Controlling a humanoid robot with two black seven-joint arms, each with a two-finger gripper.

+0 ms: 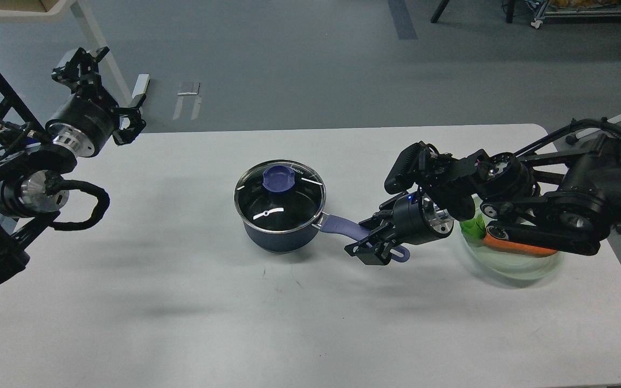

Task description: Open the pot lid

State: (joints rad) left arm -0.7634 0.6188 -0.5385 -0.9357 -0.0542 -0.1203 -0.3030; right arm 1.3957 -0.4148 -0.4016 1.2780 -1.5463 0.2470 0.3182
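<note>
1. A small dark navy saucepan (281, 234) with a long lavender-blue handle (343, 226) stands near the middle of the white worktop (181, 302), its handle pointing to the right.
2. A round clear glass lid (280, 196) with a steel rim sits on the saucepan, closing it; a blue-purple knob (279, 178) rises from its centre.
3. The right arm comes in from the right edge, and its black two-finger tool (373, 250) lies at the far end of the saucepan handle. The fingers sit on either side of the handle near its holed end, but I cannot tell whether they are clenched on it or only set around it.
4. The left arm is raised at the left side, well apart from the saucepan. Its tool (103, 89) is above the worktop's far left edge, with the black fingers spread apart and nothing between them.
5. A pale green glass plate (510, 264) rests on the worktop to the right of the saucepan, partly hidden behind the right arm. On it lies an orange carrot (515, 247) with green leaves (473, 226).
</note>
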